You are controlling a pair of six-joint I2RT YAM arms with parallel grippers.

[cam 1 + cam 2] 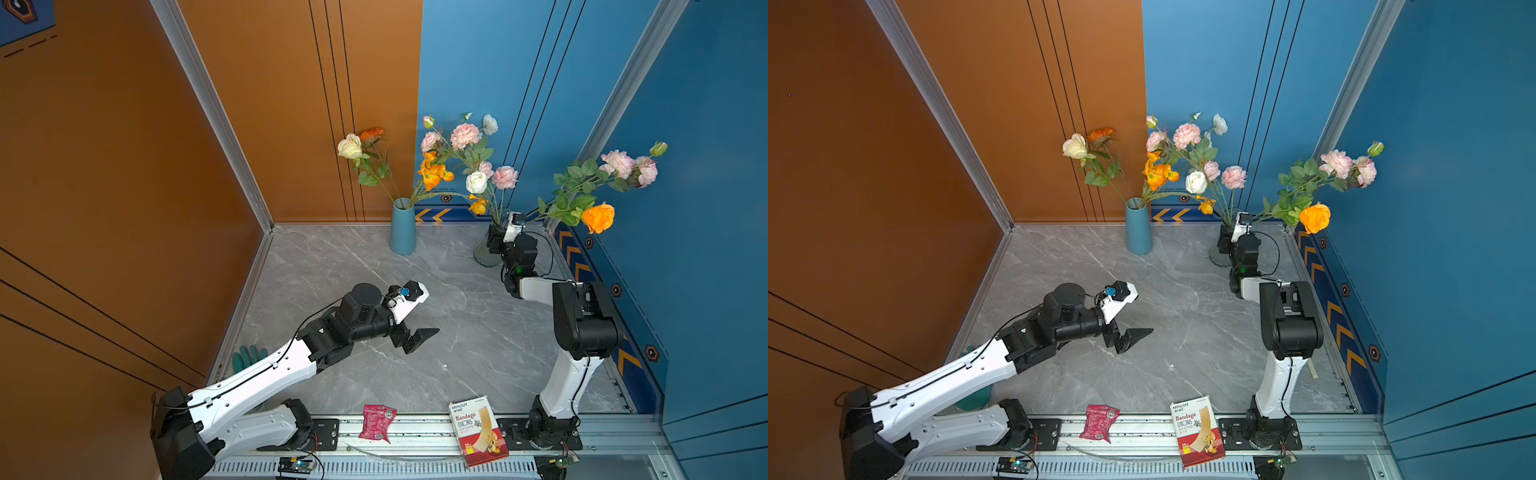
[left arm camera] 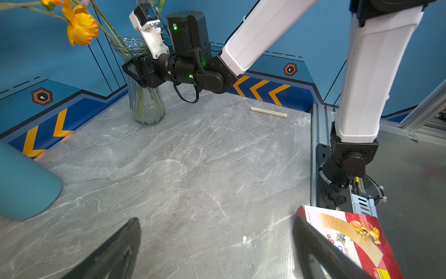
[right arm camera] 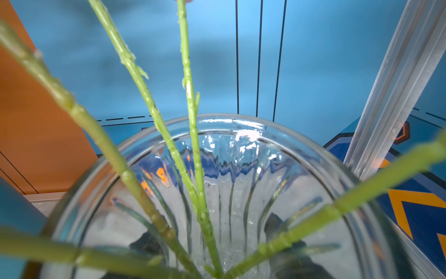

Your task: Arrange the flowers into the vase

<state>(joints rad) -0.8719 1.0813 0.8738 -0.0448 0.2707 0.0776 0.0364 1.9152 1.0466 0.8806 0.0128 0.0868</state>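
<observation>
Many flowers (image 1: 465, 135) stand in the glass vase (image 2: 147, 108); the right jaws hold it, the left jaws are wide open, empty.

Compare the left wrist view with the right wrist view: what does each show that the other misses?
Only the left wrist view: the right gripper straddling the neck of the clear ribbed glass vase, the open left gripper, the red and white bandage box, an orange poppy bloom. Only the right wrist view: a look down through the vase's mouth, where green flower stems converge. Both: that vase, the stems, the blue wall.
</observation>
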